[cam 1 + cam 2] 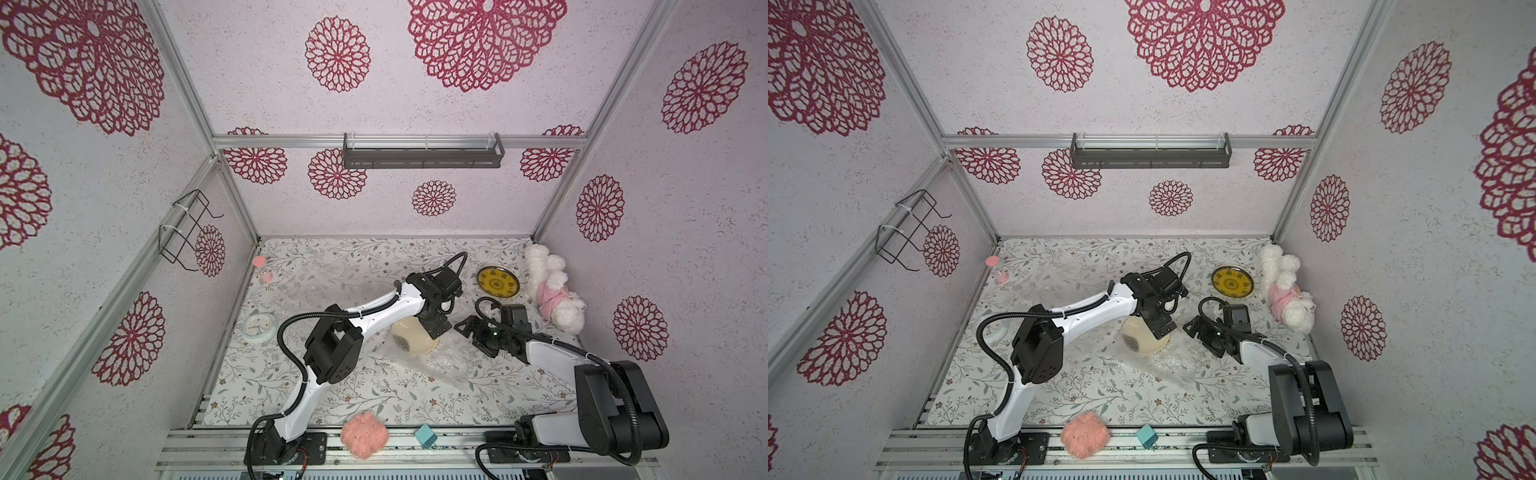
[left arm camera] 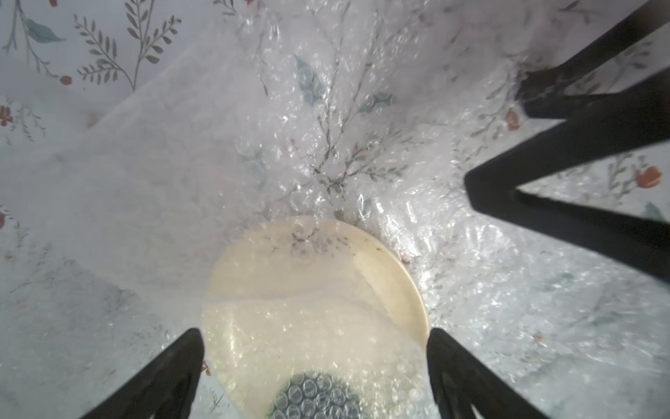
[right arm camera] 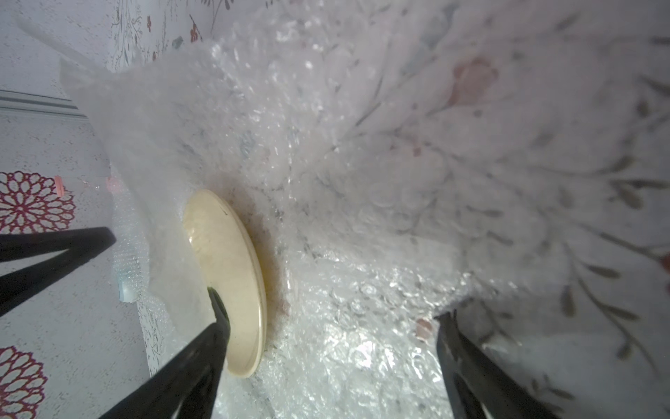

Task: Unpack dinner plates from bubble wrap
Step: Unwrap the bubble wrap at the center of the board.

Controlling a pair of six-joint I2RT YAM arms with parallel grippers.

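The task looks roughly midway. The yellow plate (image 1: 498,282) lies bare on the table (image 1: 374,399) at the far right, just beside a white plush toy (image 1: 548,291) and with no film on it, so that one counts as unpacked. A loose sheet of bubble wrap (image 1: 316,291) lies flattened on the far left half of the table. The table's leaf print shows through it, and I cannot make out a plate under it. The cream plate (image 2: 319,275) sits near the middle of the table on a second sheet of crumpled bubble wrap (image 1: 451,359). The left wrist view shows film with bubbles lying over the half of the plate that carries the dark motif, while the opposite rim is bare. It is therefore only partly freed. The left fingers (image 2: 170,377) stand wide open on either side of the covered half, above it, and grip nothing. The right fingers (image 3: 195,359) are also spread open, low over the wrap just beside the plate's bare rim, and they hold nothing. What seems left is to pull the remaining film off this plate and move it clear of the wrap. A third plate does not show in any view.
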